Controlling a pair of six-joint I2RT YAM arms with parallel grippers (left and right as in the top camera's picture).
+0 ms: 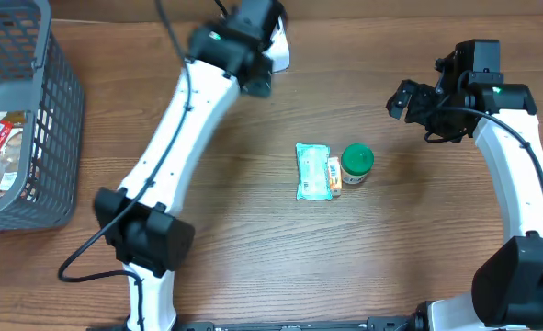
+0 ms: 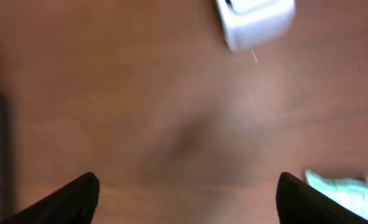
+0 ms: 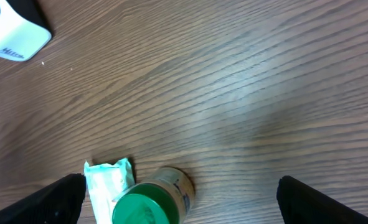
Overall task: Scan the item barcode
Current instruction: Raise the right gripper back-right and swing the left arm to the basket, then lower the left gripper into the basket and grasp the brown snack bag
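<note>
A teal packet (image 1: 313,171), a small orange pack (image 1: 334,175) and a green-lidded jar (image 1: 356,164) lie together mid-table. A white scanner-like block (image 1: 281,51) sits at the far edge. My left gripper (image 2: 187,200) hangs open and empty over bare wood beside that block (image 2: 255,22); this view is blurred, with the packet (image 2: 342,186) at its lower right. To the right of the items and farther back, my right gripper (image 3: 187,200) is open and empty above the table, with the jar (image 3: 149,202) and packet (image 3: 109,183) low between its fingers.
A grey wire basket (image 1: 55,110) holding several packaged items stands at the left edge. Both arm bases (image 1: 147,239) sit near the front edge, the left arm's white links stretching diagonally across the table.
</note>
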